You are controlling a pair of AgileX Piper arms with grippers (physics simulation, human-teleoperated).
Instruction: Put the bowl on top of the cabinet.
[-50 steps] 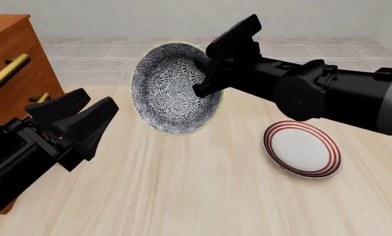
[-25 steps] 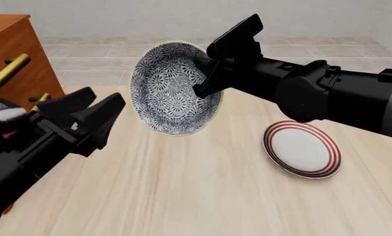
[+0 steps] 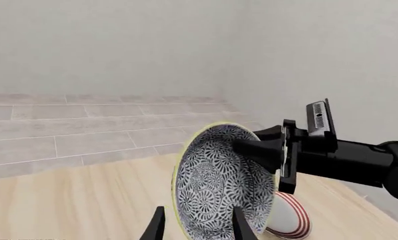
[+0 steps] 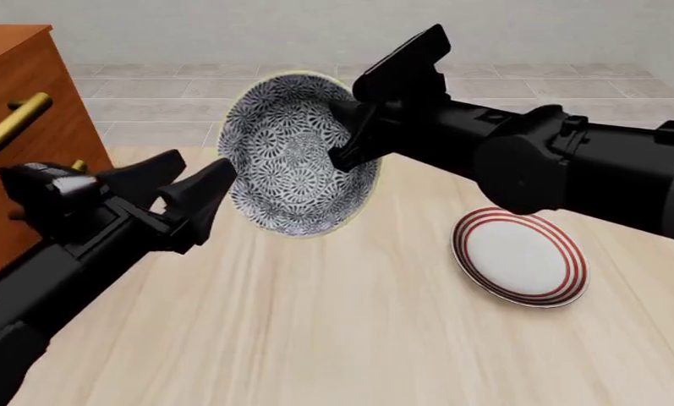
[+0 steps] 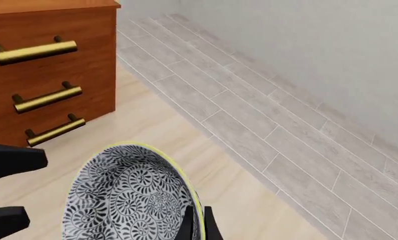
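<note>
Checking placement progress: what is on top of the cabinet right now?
Nothing shows on the visible part of the cabinet top. Most of it lies outside every view. The bowl is in the air, gripped at its rim by the right gripper.

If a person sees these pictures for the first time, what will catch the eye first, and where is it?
First comes the patterned bowl, held tilted above the table's middle, the right gripper shut on its rim. Next is the left gripper, open and pointing at the bowl from the left side. Then the reddish-brown cabinet with brass handles at far left, and the red-ringed plate lying on the table at right.
</note>
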